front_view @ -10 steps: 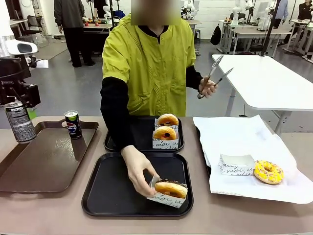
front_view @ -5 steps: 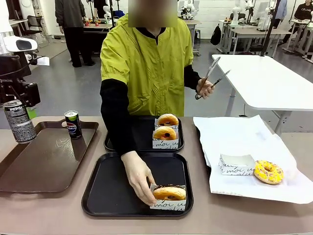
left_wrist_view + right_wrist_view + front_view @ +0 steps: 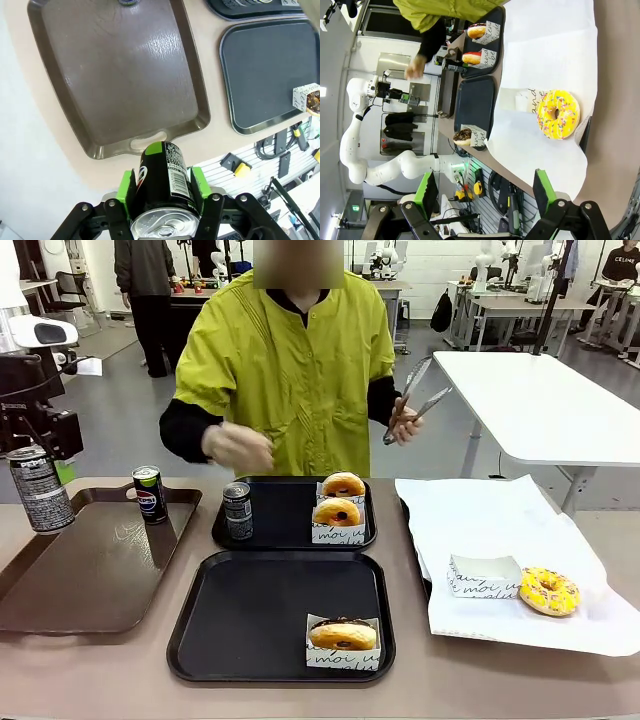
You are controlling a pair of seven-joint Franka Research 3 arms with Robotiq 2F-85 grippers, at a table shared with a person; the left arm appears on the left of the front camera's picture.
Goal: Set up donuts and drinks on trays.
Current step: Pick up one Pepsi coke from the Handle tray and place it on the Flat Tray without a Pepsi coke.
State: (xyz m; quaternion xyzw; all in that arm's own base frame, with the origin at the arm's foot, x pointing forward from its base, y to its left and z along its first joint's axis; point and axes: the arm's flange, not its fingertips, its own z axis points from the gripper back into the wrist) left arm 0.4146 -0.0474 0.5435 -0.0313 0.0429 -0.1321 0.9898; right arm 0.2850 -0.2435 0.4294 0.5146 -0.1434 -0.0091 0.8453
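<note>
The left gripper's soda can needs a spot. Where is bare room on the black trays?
Near black tray: bare everywhere left of its boxed donut. Far black tray: crowded, soda can left, two boxed donuts right.

The tan tabletop [image 3: 100, 680] stands in a large, evenly lit hall with a smooth grey floor [image 3: 130, 430]. A white table [image 3: 540, 405] on pale legs sits just behind it to the right. Farther back, light work desks [image 3: 500, 305] line a white wall [image 3: 440, 255] — a black bag [image 3: 442, 312] hangs at one, and a person in dark clothes [image 3: 145, 290] stands far left.
</note>
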